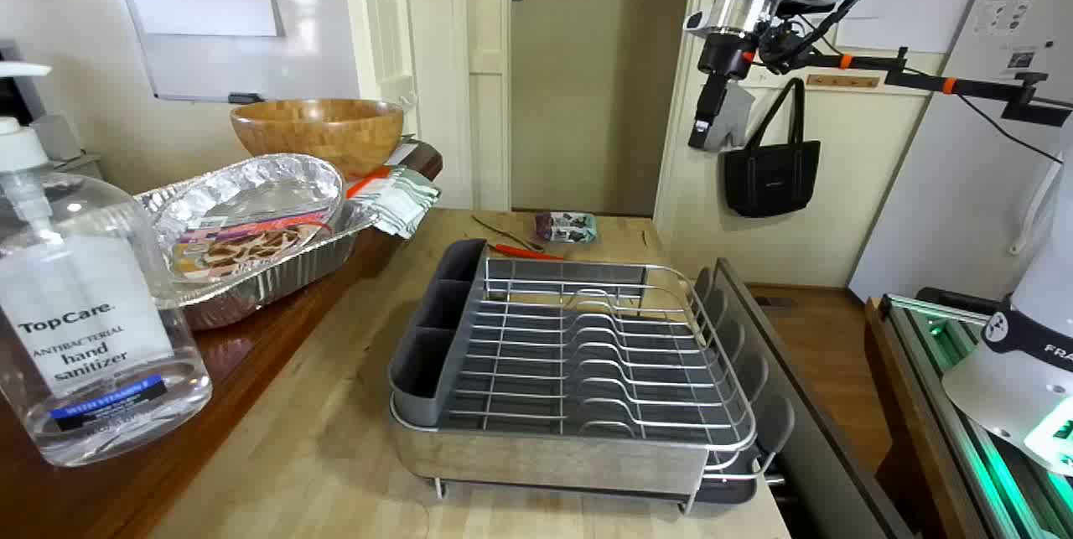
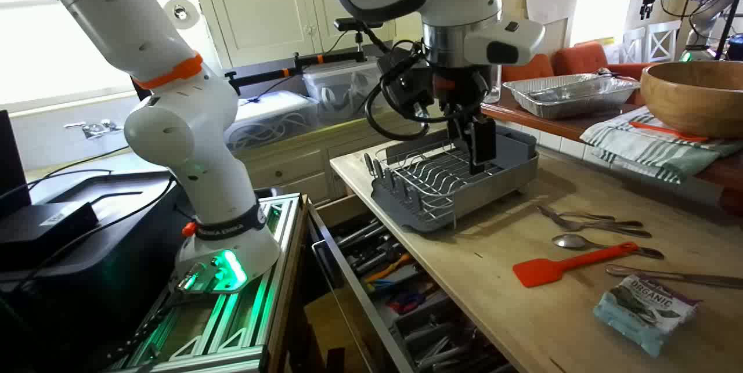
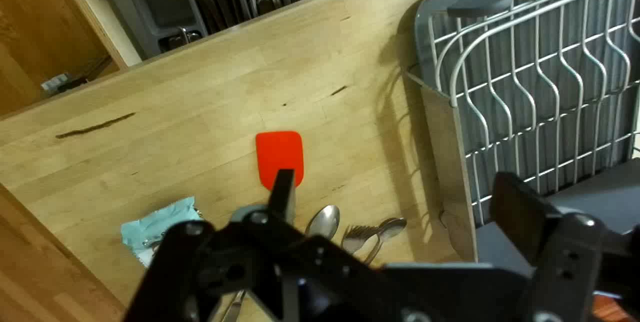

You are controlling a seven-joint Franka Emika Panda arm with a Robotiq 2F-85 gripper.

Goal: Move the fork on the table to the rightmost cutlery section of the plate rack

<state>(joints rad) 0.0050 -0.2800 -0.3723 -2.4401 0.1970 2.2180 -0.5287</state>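
- You have a pale beige table, dark-streaked.
- Your plate rack is silver and dark grey.
- Your fork is silver; your gripper, black.
- You get a plain orange-red spatula.
- Your cloth is white, green-striped.
- Your bowl is honey-brown, grained.

Reading "TopCare ANTIBACTERIAL hand sanitizer" on the pump bottle, with "WITH VITAMIN E" across its blue strip! Now onto the snack packet: printed "ORGANIC"! Over to the robot arm's black base band, spelling "EMIKA", and on the same band, cut off at "FRA".
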